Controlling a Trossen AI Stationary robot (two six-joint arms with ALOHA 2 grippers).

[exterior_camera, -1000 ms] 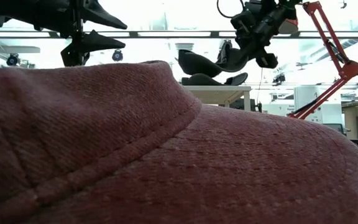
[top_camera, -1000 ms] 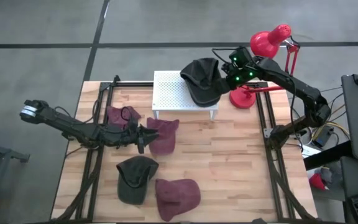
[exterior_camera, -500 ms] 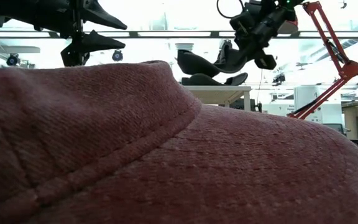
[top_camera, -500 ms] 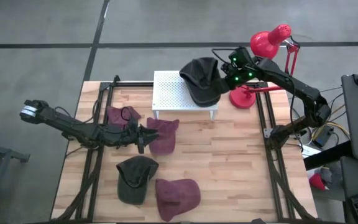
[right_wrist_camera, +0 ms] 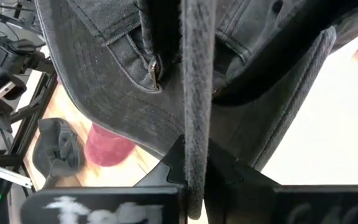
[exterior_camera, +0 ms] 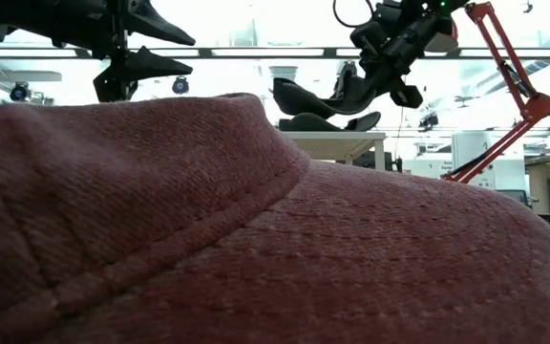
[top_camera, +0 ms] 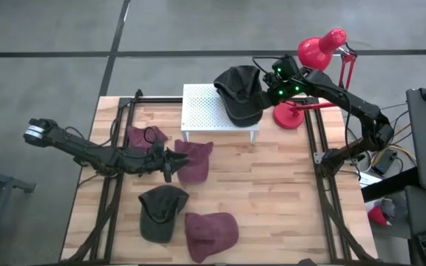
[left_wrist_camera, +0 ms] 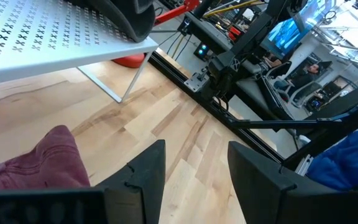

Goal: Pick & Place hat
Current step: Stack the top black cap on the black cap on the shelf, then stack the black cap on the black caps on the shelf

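In the high view my right gripper (top_camera: pixel 270 89) is shut on a dark grey cap (top_camera: pixel 239 92) over the far right corner of the white perforated stand (top_camera: pixel 205 111). The low view shows that cap (exterior_camera: pixel 313 96) held above the stand (exterior_camera: pixel 337 141). A dark shape (exterior_camera: pixel 327 122) lies on the stand under it; I cannot tell whether this is part of the same cap. My left gripper (top_camera: pixel 170 161) hovers open beside a maroon hat (top_camera: pixel 194 159) at mid-table, touching nothing; its wrist view shows the hat (left_wrist_camera: pixel 42 165) near its fingers. My right gripper pinches the dark cap's rim edge (right_wrist_camera: pixel 194 124) between its two fingers, close to the back strap's buckle (right_wrist_camera: pixel 156 68). It comes in from the table's right side, slanting down. The cap's crown hangs away from the fingers toward the left, over the stand.
A second maroon hat (top_camera: pixel 145 137) lies left of the stand. A dark hat (top_camera: pixel 161 212) and a maroon hat (top_camera: pixel 211 233) lie near the front edge; the latter fills the low view (exterior_camera: pixel 256 239). A red desk lamp (top_camera: pixel 320 48) stands at the far right.
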